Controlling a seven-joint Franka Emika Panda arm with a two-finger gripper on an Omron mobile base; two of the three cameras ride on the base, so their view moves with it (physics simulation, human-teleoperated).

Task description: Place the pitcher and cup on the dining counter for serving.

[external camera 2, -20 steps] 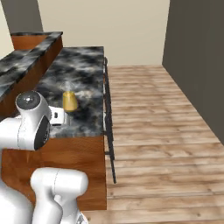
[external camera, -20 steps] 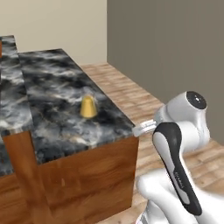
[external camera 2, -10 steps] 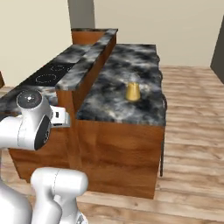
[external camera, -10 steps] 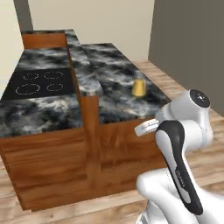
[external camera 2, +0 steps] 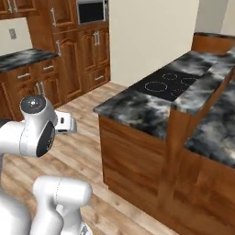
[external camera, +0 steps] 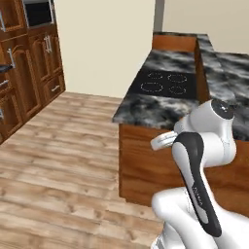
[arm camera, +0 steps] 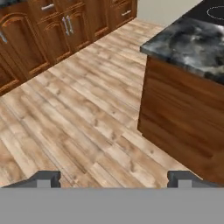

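While its jaws gape, end effector (arm camera: 113,177) faces floor (arm camera: 78,118), seemingly beside counter (arm camera: 188,48).

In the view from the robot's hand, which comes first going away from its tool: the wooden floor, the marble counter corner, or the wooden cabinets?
1. Wooden floor, right ahead of the open tool.
2. Marble counter corner, upper right.
3. Wooden cabinets, upper left, beyond the floor.

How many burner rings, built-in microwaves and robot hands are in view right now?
burner rings: 4
built-in microwave: 1
hand: 1
Total: 6
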